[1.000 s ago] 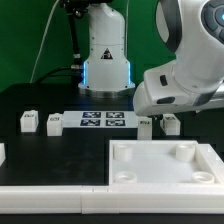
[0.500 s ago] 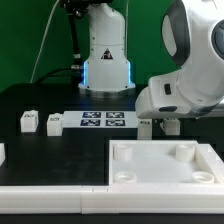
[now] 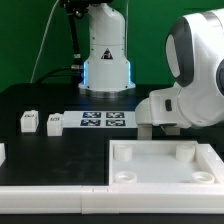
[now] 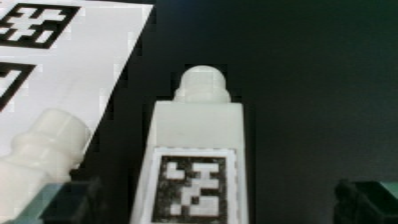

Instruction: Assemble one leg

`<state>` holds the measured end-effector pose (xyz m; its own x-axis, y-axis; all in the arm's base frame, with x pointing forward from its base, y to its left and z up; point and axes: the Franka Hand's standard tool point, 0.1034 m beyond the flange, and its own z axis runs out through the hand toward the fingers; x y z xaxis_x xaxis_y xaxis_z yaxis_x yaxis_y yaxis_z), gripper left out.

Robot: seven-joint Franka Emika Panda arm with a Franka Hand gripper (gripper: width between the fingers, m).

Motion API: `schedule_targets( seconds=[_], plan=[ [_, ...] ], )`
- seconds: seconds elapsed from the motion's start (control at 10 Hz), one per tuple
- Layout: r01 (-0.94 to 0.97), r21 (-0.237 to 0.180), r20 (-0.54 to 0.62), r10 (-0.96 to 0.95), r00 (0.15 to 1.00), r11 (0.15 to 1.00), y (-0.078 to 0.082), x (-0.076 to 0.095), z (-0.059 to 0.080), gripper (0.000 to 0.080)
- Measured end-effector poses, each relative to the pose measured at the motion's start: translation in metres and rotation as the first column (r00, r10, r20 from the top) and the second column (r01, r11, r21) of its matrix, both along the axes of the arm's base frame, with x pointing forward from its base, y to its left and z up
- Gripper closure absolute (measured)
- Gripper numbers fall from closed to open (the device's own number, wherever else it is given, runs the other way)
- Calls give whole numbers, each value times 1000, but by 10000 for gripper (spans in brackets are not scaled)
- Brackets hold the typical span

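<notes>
In the wrist view a white leg lies on the black table, its rounded peg pointing away and its marker tag facing up. My gripper is open. Its dark fingers stand on either side of this leg, with gaps on both sides. A second leg lies close beside it, at the edge of the marker board. In the exterior view my wrist hangs low at the marker board's right end and partly hides the fingers and these legs. Two more legs stand at that view's left.
The large white tray-like piece with round corner sockets lies at the front right of the exterior view. The marker board lies in the middle. A long white part lies along the front edge. The robot base stands behind.
The arm has lowered. The two legs beside the marker board's right end, visible before, are now partly hidden under the wrist.
</notes>
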<state>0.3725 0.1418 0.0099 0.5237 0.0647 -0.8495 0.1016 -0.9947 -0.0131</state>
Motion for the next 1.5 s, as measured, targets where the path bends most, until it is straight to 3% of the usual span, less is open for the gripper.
schedule_targets(
  seconds=[0.3,0.5,1.2,1.5],
  plan=[
    [-4,8,1,4,1000,1000,0,-1,-1,165],
    [-8,16,3,8,1000,1000,0,-1,-2,515],
    [-7,18,1,7,1000,1000,0,0,-1,511],
    [-18,24,-28,19,999,1000,-3,8,43,509]
  ],
)
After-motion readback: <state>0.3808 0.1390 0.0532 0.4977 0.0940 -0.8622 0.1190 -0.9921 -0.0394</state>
